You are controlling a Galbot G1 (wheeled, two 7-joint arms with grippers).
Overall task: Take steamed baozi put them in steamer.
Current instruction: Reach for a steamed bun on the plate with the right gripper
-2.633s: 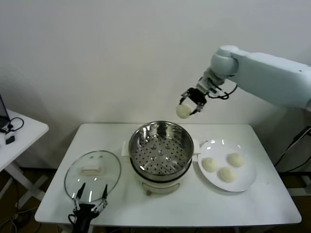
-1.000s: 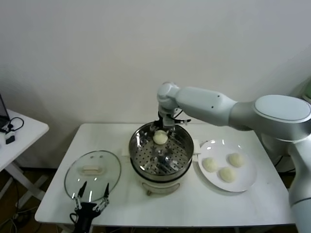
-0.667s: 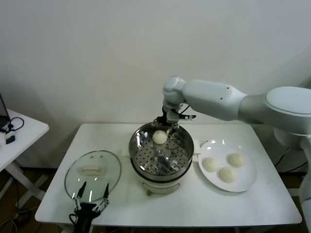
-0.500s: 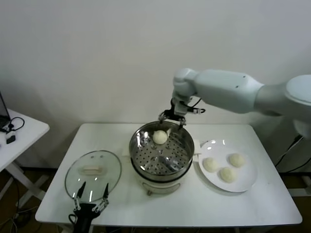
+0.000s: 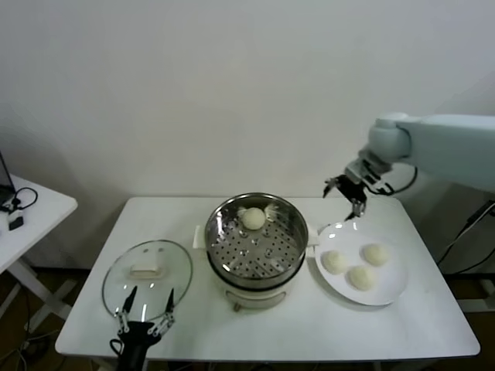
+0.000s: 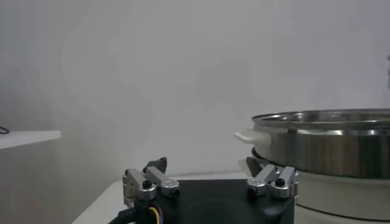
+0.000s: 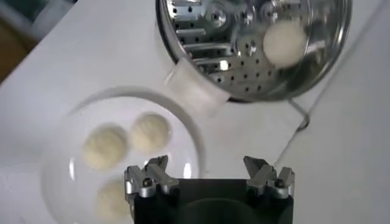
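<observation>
Since a moment ago we've swung our right gripper point(image 5: 346, 199) off the steamer point(image 5: 254, 239) to hover above the plate's point(image 5: 387, 287) far edge, jaws spread and empty. Nearest, our left gripper point(image 5: 144, 311) sits parked at the white table's point(image 5: 309, 325) front edge by the glass lid point(image 5: 147, 274), jaws released. Three baozi point(image 5: 360, 267) rest on the plate; one baozi point(image 5: 253, 218) sits at the steamer's back. Plain white wall behind, no readable labels.

Right arm point(image 5: 445, 147) at upper right is smooth pale-grey casing with a rounded joint, black cables looping at the wrist, black gripper point(image 5: 346, 191) with silver-tipped fingers point(image 7: 149, 177).
</observation>
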